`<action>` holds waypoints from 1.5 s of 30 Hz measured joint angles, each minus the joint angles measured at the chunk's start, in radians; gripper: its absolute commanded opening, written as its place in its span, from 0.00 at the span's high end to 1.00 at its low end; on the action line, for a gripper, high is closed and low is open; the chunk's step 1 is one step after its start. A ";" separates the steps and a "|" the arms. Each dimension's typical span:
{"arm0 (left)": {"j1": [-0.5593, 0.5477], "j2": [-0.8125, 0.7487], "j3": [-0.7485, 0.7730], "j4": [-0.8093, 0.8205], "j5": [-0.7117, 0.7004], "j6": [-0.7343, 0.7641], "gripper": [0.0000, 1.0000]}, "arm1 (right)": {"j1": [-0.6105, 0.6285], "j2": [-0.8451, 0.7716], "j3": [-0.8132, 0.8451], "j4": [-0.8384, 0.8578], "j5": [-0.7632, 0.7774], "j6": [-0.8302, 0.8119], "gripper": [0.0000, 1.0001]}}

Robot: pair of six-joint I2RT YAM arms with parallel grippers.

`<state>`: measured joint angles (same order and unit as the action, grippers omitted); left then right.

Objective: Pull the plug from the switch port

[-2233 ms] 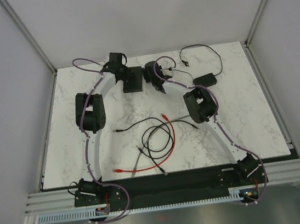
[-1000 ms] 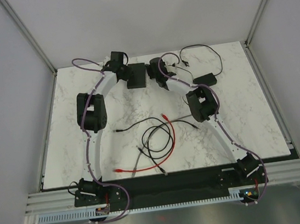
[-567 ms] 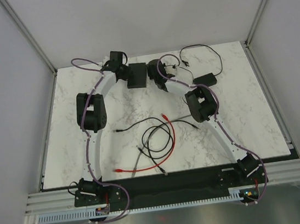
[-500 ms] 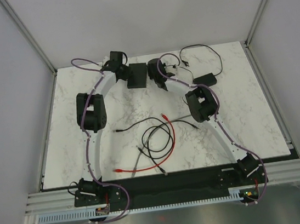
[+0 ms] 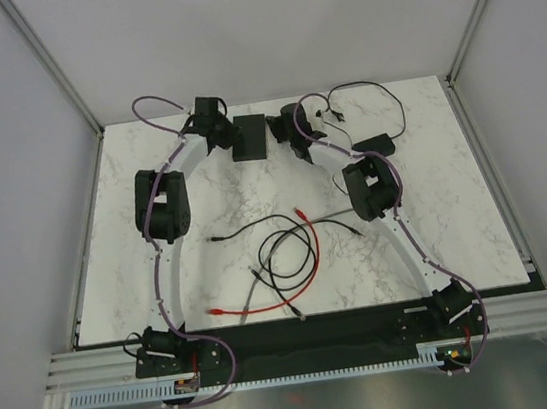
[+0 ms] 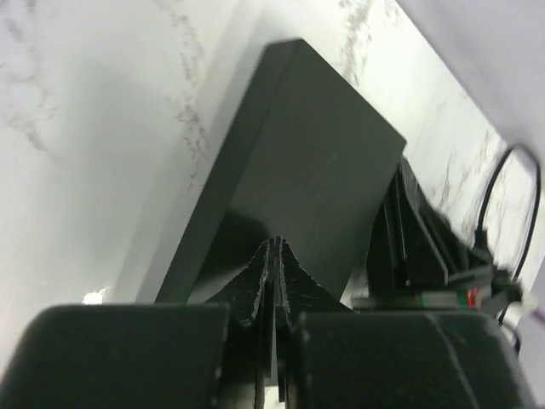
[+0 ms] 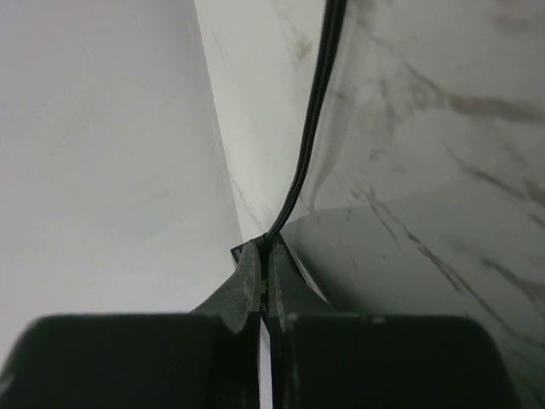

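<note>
The switch (image 5: 251, 137) is a flat black box at the back of the marble table; it fills the left wrist view (image 6: 306, 170). My left gripper (image 5: 220, 133) is shut, its tips (image 6: 274, 244) resting on the switch's top near its left end. My right gripper (image 5: 292, 131) sits just right of the switch and is shut on a small black plug (image 7: 269, 244). The plug's thin black cable (image 7: 311, 128) runs away over the table. Only a bit of the switch shows in the right wrist view. Its sockets are hidden.
A small black power adapter (image 5: 374, 146) with thin black cords (image 5: 379, 90) lies at the back right. A red cable (image 5: 312, 255) and looped black cables (image 5: 278, 254) lie in the table's middle. The back wall (image 7: 111, 128) stands close behind the grippers.
My right gripper has drawn rightward, and the switch came along with it. The switch has shifted and turned a little toward the back. My left gripper stayed on it.
</note>
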<state>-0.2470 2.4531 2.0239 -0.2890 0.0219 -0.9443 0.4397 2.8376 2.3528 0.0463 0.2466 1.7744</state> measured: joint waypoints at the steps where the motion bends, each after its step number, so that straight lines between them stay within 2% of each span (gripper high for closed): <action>1: 0.003 -0.003 -0.008 0.012 0.020 0.035 0.96 | -0.005 0.006 0.001 0.018 -0.021 -0.019 1.00; 5: 0.023 -0.002 -0.008 0.029 0.149 0.166 0.96 | -0.014 0.023 0.006 0.076 -0.094 -0.089 1.00; 9: 0.049 0.021 0.034 0.043 0.261 0.211 0.96 | -0.021 0.023 -0.007 0.115 -0.147 -0.150 1.00; 18: 0.077 0.062 0.051 0.056 0.345 0.232 0.98 | -0.008 0.038 -0.029 0.196 -0.253 -0.209 1.00; 22: 0.080 0.081 0.082 0.038 0.346 0.194 0.98 | -0.006 0.006 -0.100 0.241 -0.239 -0.191 1.00; 27: 0.081 0.091 0.100 0.006 0.336 0.109 0.98 | 0.017 -0.021 -0.142 0.239 -0.138 -0.140 1.00; 36: 0.063 0.090 0.147 -0.127 0.216 -0.051 0.98 | 0.066 -0.046 -0.104 0.067 0.072 0.025 1.00; 41: 0.035 0.092 0.203 -0.230 0.117 -0.086 0.98 | 0.084 -0.062 -0.108 0.004 0.162 0.114 1.00; 45: 0.019 0.114 0.274 -0.314 0.054 -0.090 0.98 | 0.087 -0.058 -0.075 -0.047 0.179 0.142 1.00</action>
<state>-0.2279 2.5671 2.2978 -0.6025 0.0757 -1.0348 0.5266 2.7792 2.2776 -0.0002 0.4252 1.9163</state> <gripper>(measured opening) 0.028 0.021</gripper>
